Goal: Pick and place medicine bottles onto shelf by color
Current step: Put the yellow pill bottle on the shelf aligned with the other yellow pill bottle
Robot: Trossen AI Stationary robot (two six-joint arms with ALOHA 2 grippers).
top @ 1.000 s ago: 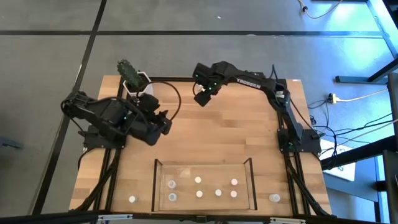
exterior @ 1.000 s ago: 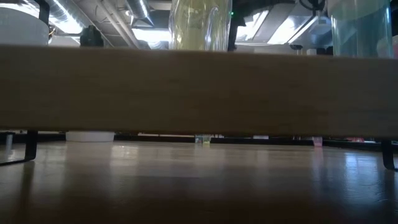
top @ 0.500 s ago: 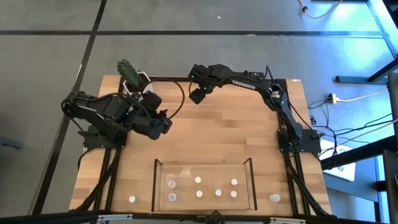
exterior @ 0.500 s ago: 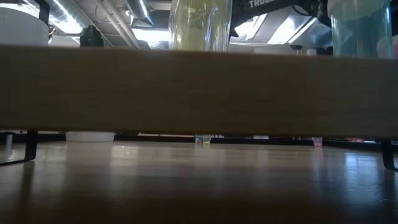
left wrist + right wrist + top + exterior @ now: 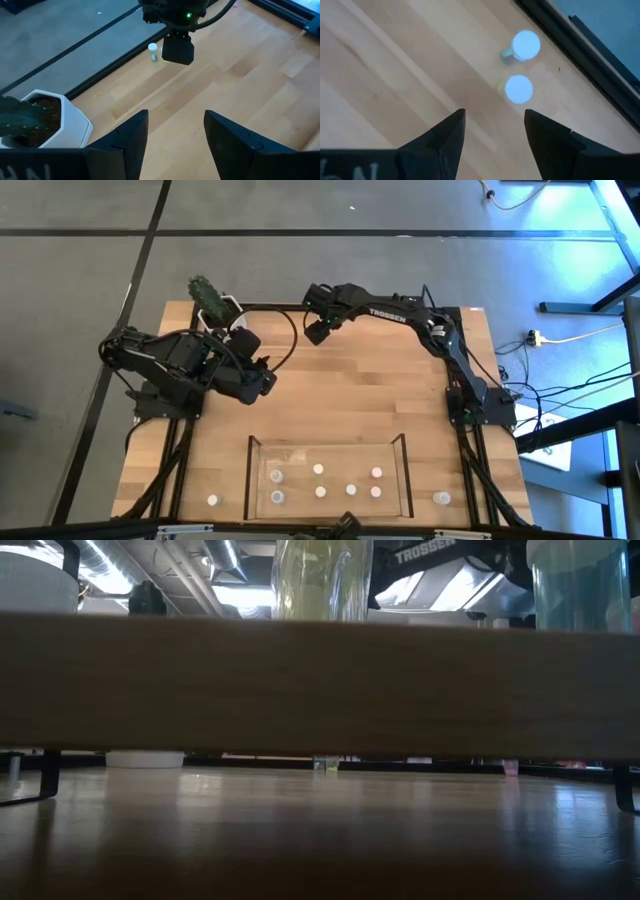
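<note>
1. Fingers of the left gripper [image 5: 268,380] stand spread with bare table between them in the left wrist view, holding nothing and touching nothing; the gripper sits over the left half of the wooden table [image 5: 350,400], just beside the white pot with a cactus [image 5: 47,120].
2. Bottles on the table's far edge: the right wrist view looks down on two small bottles [image 5: 519,89], caps up, one beside the other, both upright so the round caps and a little of the bodies show. They lie ahead of the right gripper's fingertips, apart from them, near the black frame [image 5: 580,55] at the table's rim.
3. Fingers of the right gripper [image 5: 315,332] are parted and empty, hovering above the table near its far edge, at about the middle of its width. The left wrist view shows this gripper from the front with one pale-capped bottle [image 5: 153,51] standing upright just beside it.
4. Shelf [image 5: 250,480] lies at the near edge of the table, well apart from both grippers. About seven bottles [image 5: 319,470] stand upright inside it, the pinkish ones [image 5: 377,474] toward its right end.
5. Two more bottles stand on the table outside the shelf, one [image 5: 212,501] to its left, one [image 5: 441,498] to its right.
</note>
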